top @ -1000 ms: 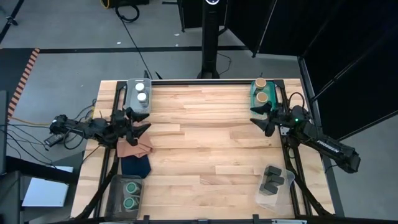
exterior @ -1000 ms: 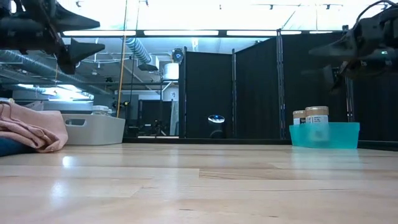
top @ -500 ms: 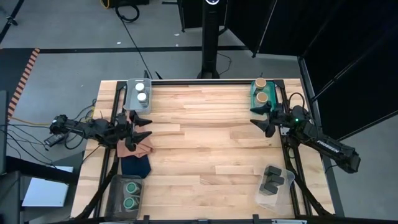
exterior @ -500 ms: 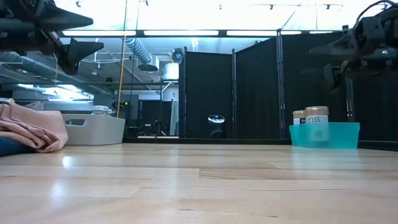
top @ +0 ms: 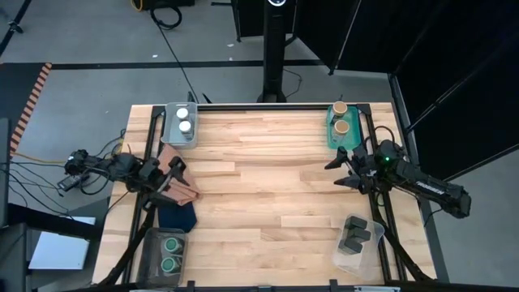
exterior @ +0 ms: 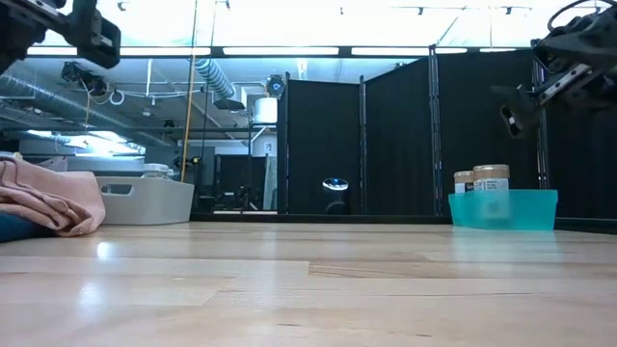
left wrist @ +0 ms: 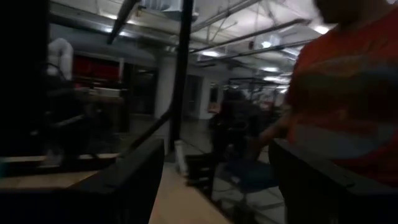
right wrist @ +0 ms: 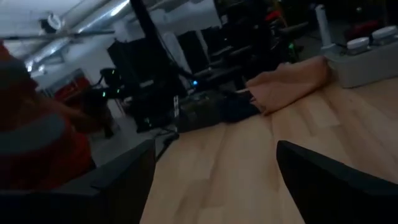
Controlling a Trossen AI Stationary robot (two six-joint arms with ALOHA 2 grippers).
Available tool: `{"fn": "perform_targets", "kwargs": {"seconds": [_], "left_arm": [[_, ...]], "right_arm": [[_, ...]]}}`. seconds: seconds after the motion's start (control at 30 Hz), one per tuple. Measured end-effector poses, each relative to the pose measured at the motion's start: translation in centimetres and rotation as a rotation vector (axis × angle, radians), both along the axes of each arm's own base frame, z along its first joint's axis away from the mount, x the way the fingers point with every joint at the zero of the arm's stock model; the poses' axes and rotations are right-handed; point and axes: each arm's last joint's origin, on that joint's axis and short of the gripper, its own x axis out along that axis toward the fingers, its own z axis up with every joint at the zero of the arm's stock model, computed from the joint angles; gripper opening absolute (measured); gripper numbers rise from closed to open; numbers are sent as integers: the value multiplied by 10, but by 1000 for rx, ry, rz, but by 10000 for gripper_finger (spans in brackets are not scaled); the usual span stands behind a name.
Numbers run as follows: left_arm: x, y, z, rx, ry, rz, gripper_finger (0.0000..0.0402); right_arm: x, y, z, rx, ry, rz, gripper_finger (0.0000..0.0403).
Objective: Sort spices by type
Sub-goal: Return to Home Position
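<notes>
Fingers, left (left wrist: 127, 186): spread wide with nothing between them; we read an empty hand with no jar left to carry.
Fingers, right (right wrist: 329, 180): likewise apart and empty.
Left gripper (top: 166, 175): raised at the table's left edge, above the brown cloth (top: 185, 191); it is still moving and turning.
Right gripper (top: 340, 168): raised at the right edge, just beside the teal bin (top: 330, 139) and not touching its jars.
White-lidded jars (top: 184, 113): a pair in the grey bin (top: 171, 136), far left corner.
Tan-lidded jars (top: 343, 126): a pair upright in the teal bin, far right corner.
Green-lidded jars (top: 173, 244): a pair in the clear bin (top: 146, 243), near left corner.
Black tins (top: 354, 223): packed close in another clear bin (top: 369, 251), near right corner; we cannot count them surely.
Grouping: one type per bin, one bin per corner, so we judge the sorting done.
Navy cloth (top: 174, 216): flat beside the brown one, between the grey bin and the green jars' bin.
Person (left wrist: 348, 112): in orange, beyond the table, well apart from both grippers.
Obstacles: only the low cloths under the left gripper; we see nothing in either arm's way.
</notes>
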Motion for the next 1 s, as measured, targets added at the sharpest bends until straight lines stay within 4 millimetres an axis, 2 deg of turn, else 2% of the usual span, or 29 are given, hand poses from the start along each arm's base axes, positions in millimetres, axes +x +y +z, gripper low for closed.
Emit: {"fn": "perform_targets", "kwargs": {"seconds": [0.2,0.33,0.53,0.67,1.0], "left_arm": [[-1,-1,0,-9,2,-35,294],[0,-1,-1,0,19,-20,294],[2,1,-3,71,-1,81,294],[3,4,-4,99,3,114,294],[6,8,-15,90,123,117,294]], "right_arm": [[7,12,2,28,-19,-106,341],[9,23,2,-54,-46,-118,338],[10,23,-6,-211,27,-324,342],[10,23,-7,-283,25,-298,343],[12,25,-9,-205,56,-272,340]]}}
